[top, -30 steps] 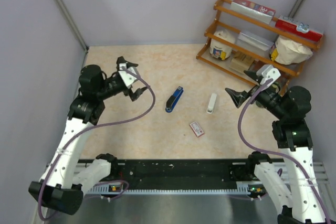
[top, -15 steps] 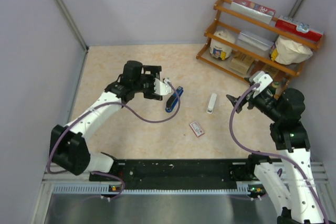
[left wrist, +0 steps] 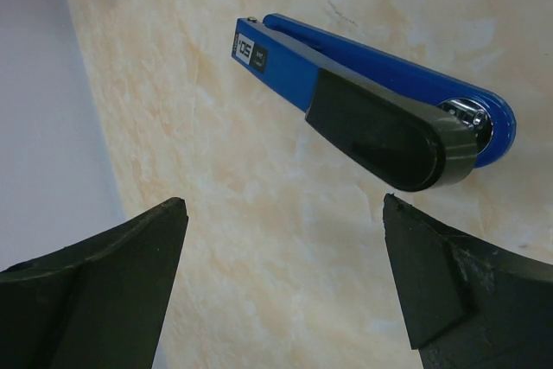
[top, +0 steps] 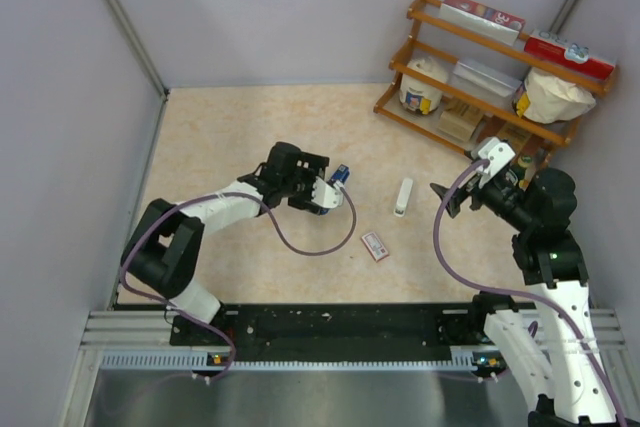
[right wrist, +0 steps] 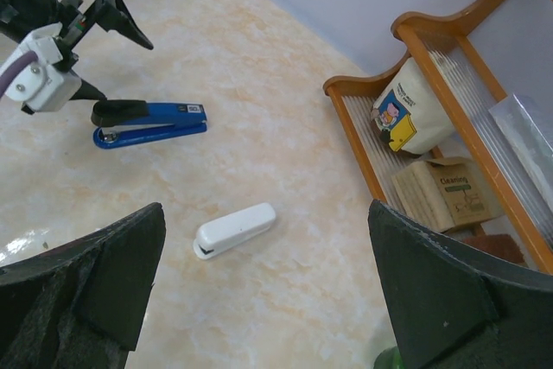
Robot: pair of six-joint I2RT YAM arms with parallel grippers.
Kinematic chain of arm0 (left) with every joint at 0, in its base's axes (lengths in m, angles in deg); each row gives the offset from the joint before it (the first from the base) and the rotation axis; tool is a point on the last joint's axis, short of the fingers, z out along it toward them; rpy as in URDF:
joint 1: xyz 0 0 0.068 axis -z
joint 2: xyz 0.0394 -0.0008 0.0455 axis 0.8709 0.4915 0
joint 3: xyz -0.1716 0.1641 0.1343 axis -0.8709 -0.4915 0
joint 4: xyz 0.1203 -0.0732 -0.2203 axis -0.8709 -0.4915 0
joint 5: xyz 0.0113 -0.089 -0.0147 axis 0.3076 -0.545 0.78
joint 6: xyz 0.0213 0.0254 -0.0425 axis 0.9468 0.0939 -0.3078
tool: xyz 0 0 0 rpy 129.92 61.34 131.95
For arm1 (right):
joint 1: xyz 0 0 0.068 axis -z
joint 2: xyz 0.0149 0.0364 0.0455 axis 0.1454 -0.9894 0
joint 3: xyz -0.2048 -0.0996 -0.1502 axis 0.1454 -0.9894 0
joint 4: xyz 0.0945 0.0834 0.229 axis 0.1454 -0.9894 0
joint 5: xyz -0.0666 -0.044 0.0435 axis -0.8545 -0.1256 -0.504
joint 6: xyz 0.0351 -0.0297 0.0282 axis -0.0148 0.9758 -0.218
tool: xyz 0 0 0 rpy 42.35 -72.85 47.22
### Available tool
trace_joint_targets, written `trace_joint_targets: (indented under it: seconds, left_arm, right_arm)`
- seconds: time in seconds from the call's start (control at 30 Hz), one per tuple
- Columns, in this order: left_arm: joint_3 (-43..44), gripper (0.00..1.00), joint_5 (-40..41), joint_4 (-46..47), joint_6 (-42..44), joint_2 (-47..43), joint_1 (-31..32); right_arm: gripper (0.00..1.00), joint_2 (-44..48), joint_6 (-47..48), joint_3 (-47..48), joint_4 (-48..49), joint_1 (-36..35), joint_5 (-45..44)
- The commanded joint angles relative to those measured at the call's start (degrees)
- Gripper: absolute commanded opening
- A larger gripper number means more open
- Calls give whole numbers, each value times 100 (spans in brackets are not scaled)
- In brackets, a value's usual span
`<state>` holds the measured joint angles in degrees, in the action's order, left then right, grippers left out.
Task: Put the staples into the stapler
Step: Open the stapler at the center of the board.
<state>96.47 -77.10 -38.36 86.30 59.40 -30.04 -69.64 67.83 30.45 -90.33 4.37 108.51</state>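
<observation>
Stapler (top: 340,173), blue.
Overhead: left gripper (top: 325,192) over its near end, jaws wide, nothing held; staple box (top: 375,245) near it, unopened.
Left wrist: it lies just beyond the spread jaws.
Right wrist: right gripper (right wrist: 266,207) spread, empty, well apart from it.
Step, as judged: approach. Next: descend, grasp.

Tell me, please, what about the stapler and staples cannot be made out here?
Top view: the left gripper covers most of the blue stapler.
Every view: the stapler is shut, hiding whether it is loaded.
Top view: the staple box is too small to show staples; wrist views miss it.
</observation>
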Motion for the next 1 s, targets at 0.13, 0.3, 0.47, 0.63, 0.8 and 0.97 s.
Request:
trace_joint_targets:
  seconds: [0.13,0.3,0.47,0.63,0.8,0.97]
  left_arm:
    - [-59,98,267,1094,-54,363,305]
    - [-50,98,162,1042,-107,398,542]
    - [20,98,-40,752,-116,451,770]
    - [248,98,12,558,-168,688,1034]
    - [669,98,188,365,-134,995,1228]
    - [1171,98,241,-214,103,1373,1316]
  right_arm:
    - [99,-46,148,-57,124,-32,80]
    - [99,-55,210,-92,133,-32,54]
    - [99,-55,245,-119,133,-41,54]
    - [99,-81,289,-136,150,-32,36]
    - [99,-107,324,-172,150,-41,1]
    - [99,-125,368,-198,141,-41,-17]
